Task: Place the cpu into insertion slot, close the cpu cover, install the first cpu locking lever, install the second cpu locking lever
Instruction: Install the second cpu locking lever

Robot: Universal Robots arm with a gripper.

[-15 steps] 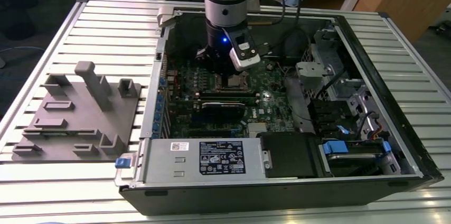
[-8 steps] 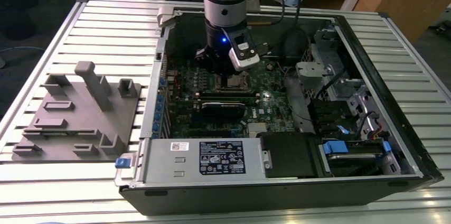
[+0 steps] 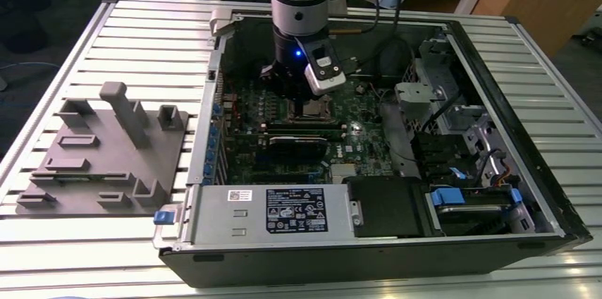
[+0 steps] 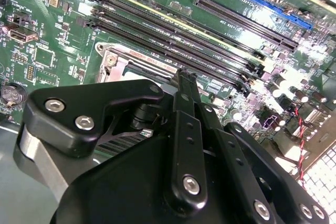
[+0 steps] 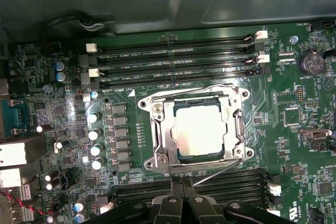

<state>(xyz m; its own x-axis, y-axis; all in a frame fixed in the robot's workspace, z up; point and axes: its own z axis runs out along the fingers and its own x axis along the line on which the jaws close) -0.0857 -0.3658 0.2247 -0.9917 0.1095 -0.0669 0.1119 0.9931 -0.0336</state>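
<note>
The cpu (image 5: pixel 202 129) sits in the insertion slot (image 5: pixel 180 153) under the closed cpu cover (image 5: pixel 160 129); the gripper (image 5: pixel 181 182) hovers beside it, jaws closed, empty.

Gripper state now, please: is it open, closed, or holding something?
Gripper: closed, holding nothing visible, poised beside the square silver-framed cpu socket on the green motherboard.

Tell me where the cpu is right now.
The cpu sits in the insertion slot under the closed cpu cover, between memory slot banks in the first wrist view.
</note>
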